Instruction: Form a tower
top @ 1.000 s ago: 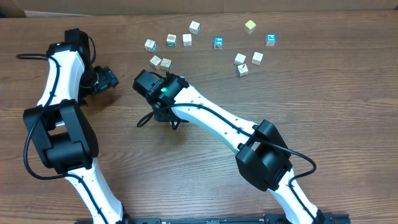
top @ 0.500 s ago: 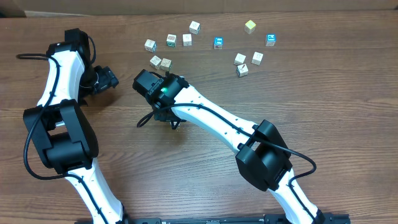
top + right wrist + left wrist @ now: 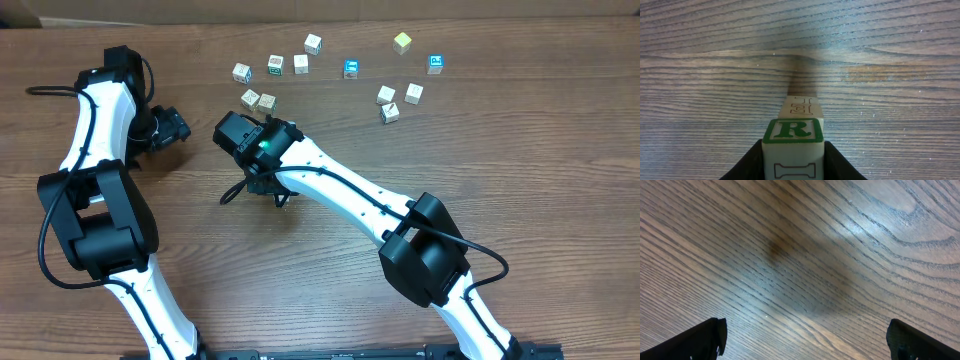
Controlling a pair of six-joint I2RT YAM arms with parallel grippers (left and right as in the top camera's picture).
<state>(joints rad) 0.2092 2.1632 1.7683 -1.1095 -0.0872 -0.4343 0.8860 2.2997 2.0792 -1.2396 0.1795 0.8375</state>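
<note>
Right wrist view: the right gripper is closed on the tower. Its 2 black fingers press against opposite sides of the nearest cube. That cube shows a green R in a green frame on one face and a pale outlined I on the face below it. A 2nd pale cube with a faint letter sits directly beyond it, touching it and in line with it. Whether more cubes lie beyond cannot be told. The wooden table fills the rest of the view, with a dark shadow stretching away from the column.

In the overhead view the right gripper sits left of the table's middle and covers the tower. Just beyond it lie 2 pale cubes side by side. Further back are 7 more pale cubes, 2 blue-faced cubes and 1 yellow cube, scattered and mostly apart from one another.

The left gripper is near the table's left side, well apart from the loose cubes. In the left wrist view its jaws stand wide open, with 1 black fingertip at each lower corner and only wood grain between them.
</note>
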